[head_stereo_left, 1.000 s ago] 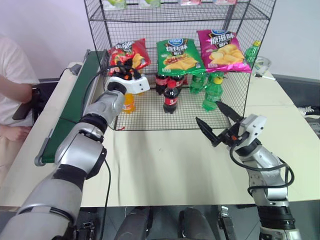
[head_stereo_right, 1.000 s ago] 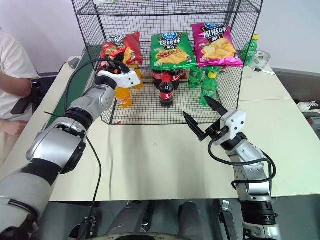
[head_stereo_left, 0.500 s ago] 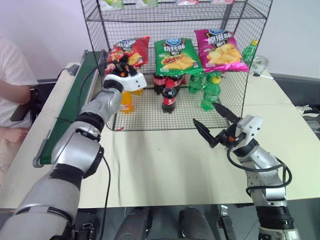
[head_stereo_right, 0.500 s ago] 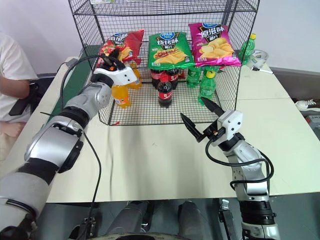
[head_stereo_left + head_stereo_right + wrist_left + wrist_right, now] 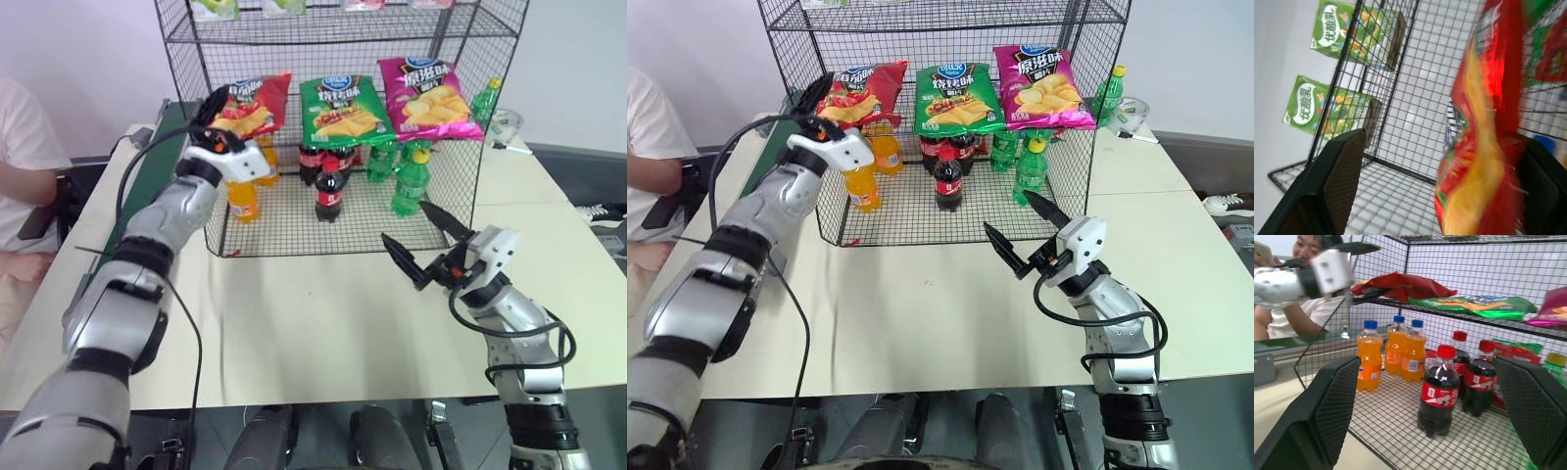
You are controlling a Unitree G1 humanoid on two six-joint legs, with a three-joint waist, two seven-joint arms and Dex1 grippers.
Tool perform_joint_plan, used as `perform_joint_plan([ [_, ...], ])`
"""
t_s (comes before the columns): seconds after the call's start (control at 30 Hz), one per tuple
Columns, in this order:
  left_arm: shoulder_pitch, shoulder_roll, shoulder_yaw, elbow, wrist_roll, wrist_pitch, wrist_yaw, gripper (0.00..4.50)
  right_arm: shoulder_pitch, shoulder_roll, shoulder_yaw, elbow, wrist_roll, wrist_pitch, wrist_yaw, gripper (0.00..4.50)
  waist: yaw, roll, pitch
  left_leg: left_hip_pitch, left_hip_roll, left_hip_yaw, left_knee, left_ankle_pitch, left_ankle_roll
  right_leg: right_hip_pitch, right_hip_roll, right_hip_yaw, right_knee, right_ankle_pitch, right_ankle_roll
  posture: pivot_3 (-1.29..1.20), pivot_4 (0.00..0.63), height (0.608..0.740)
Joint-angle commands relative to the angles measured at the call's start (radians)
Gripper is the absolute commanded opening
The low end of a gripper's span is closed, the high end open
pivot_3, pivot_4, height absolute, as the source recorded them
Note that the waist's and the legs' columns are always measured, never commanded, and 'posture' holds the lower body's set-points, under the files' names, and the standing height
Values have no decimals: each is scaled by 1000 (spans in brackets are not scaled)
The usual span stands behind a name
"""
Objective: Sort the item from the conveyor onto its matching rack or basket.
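The red crinkly chip bag [image 5: 858,90] lies on the middle tier of the tall black wire-mesh rack [image 5: 1087,39], beside the green chip bag [image 5: 956,98], between the released, spread fingers of the left gripper [image 5: 217,116], while the right gripper [image 5: 1027,235] hovers open above the table [image 5: 921,313].

Head stereo pair: looks forward and down over the table at the black wire rack [image 5: 343,117], both eyes sharing the whole rack front. Left wrist camera: very close at the rack's left end, aimed up past the red chip bag [image 5: 1484,147]. Right wrist camera: low, near the rack's front, facing its bottle tier.
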Motion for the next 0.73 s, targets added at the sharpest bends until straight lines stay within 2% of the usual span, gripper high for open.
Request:
perform_joint_plan([
  [0.03, 159, 29, 98, -331, -146, 86, -183, 4187, -3, -16, -20, -20, 18, -18, 18, 4500, 1, 0, 0, 0, 0, 0, 0, 0, 0, 0, 0, 0, 0, 0, 0, 0, 150, 740],
  [0.1, 324, 49, 185, -542, -364, 145, -348, 4187, -1, -32, -33, -17, 28, -13, 35, 4500, -1, 0, 0, -1, 0, 0, 0, 0, 0, -1, 0, 1, 0, 0, 0, 0, 150, 740],
  [0.17, 452, 74, 265, -686, -492, 190, -450, 4187, 5, -54, -45, -16, 42, -7, 62, 4500, -3, 0, 0, -2, 1, 0, 0, 0, 0, -1, -2, 2, 0, 0, 0, 0, 150, 740],
  [0.3, 696, 84, 437, -879, -895, 372, -671, 4187, 26, -118, -78, -3, 85, 9, 140, 4500, -1, 2, -1, -1, 2, -1, 0, 0, 0, -1, -2, 2, -1, 0, -1, 0, 150, 740],
  [0.4, 836, 85, 557, -957, -1105, 505, -769, 4187, 41, -165, -106, 24, 107, 14, 192, 4500, 4, 3, -1, 1, 2, -1, 1, -1, 1, 3, -2, 1, -2, 0, -1, 0, 150, 740],
  [0.53, 915, 122, 702, -956, -1235, 603, -856, 4187, 75, -228, -150, 52, 129, 16, 267, 4500, 17, 3, -1, 3, 2, -3, 1, -1, 2, 3, -2, 0, -5, 0, -1, 0, 150, 740],
  [0.73, 968, 199, 762, -795, -1154, 534, -1005, 4187, 114, -284, -207, 82, 144, 9, 327, 4500, 24, 4, -2, 6, 2, -1, 0, -2, 2, 5, -3, 0, -6, 0, -2, 0, 150, 740],
])
